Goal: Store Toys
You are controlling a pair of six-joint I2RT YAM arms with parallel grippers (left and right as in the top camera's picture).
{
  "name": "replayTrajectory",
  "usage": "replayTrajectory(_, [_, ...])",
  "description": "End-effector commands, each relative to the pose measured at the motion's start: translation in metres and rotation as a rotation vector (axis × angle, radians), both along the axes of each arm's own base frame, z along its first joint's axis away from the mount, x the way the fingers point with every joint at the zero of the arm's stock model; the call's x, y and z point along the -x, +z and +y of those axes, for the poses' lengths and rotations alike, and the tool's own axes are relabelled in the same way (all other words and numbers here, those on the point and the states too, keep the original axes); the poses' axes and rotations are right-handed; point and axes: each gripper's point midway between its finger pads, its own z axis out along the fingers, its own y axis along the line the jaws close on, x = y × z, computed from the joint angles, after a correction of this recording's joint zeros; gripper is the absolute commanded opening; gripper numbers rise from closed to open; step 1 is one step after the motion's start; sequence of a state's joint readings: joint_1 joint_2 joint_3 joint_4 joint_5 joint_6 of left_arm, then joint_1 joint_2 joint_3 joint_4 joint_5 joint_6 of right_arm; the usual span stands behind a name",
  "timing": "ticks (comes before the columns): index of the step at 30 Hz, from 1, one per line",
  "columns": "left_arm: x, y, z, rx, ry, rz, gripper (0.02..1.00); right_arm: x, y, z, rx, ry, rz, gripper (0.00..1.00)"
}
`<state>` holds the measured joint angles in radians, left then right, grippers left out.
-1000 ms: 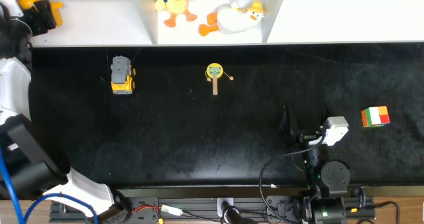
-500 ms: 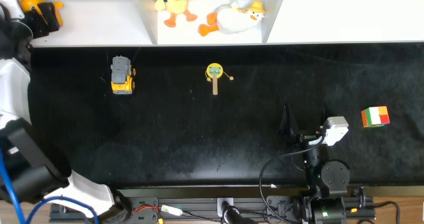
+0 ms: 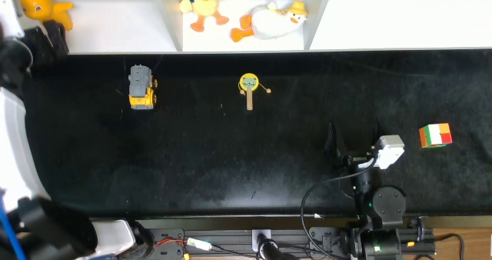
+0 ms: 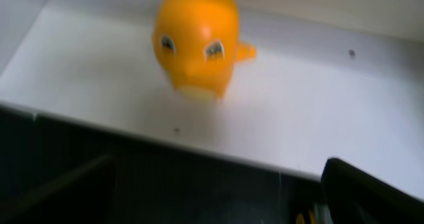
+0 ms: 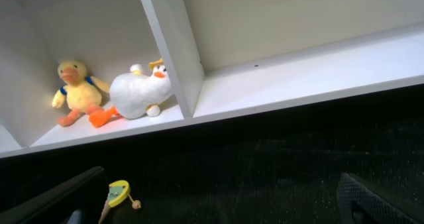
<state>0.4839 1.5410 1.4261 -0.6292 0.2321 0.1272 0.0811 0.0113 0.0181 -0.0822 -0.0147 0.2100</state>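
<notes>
Your left gripper (image 3: pixel 46 39): fingers spread, nothing held, at the far-left shelf (image 3: pixel 100 29) edge. Orange toy (image 4: pixel 195 42) stands free inside. Right gripper (image 3: pixel 354 135): spread, empty, near right over the black mat (image 3: pixel 231 152).

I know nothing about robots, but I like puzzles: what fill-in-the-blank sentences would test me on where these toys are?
1. In the shelf, the orange toy sits in the ____ compartment.
2. The middle compartment holds ____ plush toys, a yellow duck and a white goose.
3. On the black mat, the toy truck lies ____ of the rattle.
4. The coloured cube lies at the mat's ____ end.
Missing words: left; two; left; right.
</notes>
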Motion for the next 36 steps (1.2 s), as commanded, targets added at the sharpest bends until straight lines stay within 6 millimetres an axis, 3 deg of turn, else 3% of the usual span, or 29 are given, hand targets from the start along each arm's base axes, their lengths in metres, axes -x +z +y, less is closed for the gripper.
replayTrajectory(1, [0.032,0.027,-0.014,-0.029,-0.008,0.014,0.998,0.0,-0.004,0.0,-0.004,-0.003,0.002,0.996])
replayTrajectory(7, [0.067,0.026,-0.063,0.061,-0.129,0.076,0.998,0.0,-0.004,0.0,-0.003,-0.003,0.002,0.989])
replayTrajectory(15, [0.068,-0.016,-0.138,0.045,-0.304,0.2,0.996,0.0,-0.004,0.0,-0.003,-0.003,0.002,0.996])
replayTrajectory(23, [0.068,-0.08,-0.162,-0.013,-0.258,0.306,0.998,0.0,-0.004,0.0,-0.004,-0.003,0.002,0.989])
replayTrajectory(28, [0.065,-0.119,-0.159,-0.007,-0.219,0.323,0.998,0.0,-0.004,0.0,-0.004,-0.003,0.002,0.993])
replayTrajectory(36, [0.041,-0.165,-0.157,0.008,-0.201,0.344,0.998,0.0,-0.004,0.0,-0.004,-0.003,0.002,0.996])
